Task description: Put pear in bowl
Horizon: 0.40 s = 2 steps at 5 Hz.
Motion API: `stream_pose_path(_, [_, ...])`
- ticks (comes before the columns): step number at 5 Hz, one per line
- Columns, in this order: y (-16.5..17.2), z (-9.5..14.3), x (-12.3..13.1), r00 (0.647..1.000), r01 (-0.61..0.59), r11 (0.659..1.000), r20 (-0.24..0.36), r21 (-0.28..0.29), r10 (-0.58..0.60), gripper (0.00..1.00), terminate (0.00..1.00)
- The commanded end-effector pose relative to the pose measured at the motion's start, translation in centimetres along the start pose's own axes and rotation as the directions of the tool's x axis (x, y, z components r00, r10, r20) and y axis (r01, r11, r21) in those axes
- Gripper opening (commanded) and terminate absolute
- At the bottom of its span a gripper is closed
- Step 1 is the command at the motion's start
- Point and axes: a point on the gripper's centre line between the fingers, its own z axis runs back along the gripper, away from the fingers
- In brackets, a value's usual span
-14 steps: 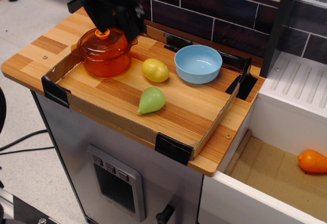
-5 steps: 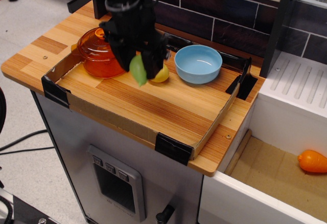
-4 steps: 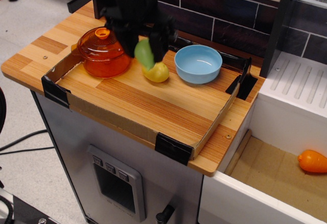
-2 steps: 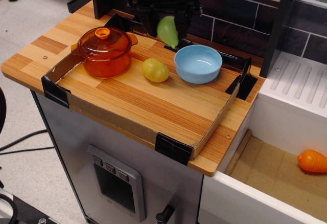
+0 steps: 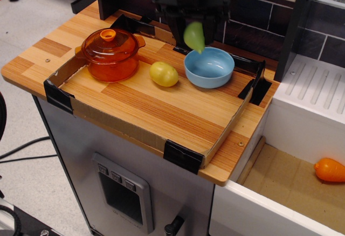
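Observation:
The light green pear [image 5: 195,36] hangs pointed end down in my black gripper [image 5: 194,28], which is shut on it. It is held in the air above the left rim of the light blue bowl [image 5: 211,69]. The bowl stands at the back right of the wooden tray and holds nothing.
A yellow round fruit [image 5: 164,74] lies left of the bowl. An orange translucent lidded pot [image 5: 109,54] stands at the tray's back left. The tray has a low cardboard wall [image 5: 129,130] with black corner pieces. An orange fruit [image 5: 330,169] lies in the sink at lower right.
My gripper took the pear off the tray, lifted it and carried it right and back, from beside the yellow fruit to above the bowl's left rim.

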Motion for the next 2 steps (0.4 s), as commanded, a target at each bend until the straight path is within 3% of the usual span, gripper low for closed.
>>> stream_pose_path(1, [0.7, 2.0, 0.4, 0.993, 0.079, 0.997, 0.091, -0.019, -0.077, 1.0, 0.0])
stream_pose_path(2, [1.4, 4.3, 0.4, 0.989, 0.071, 0.995, 0.134, -0.074, -0.06, 1.0, 0.0])
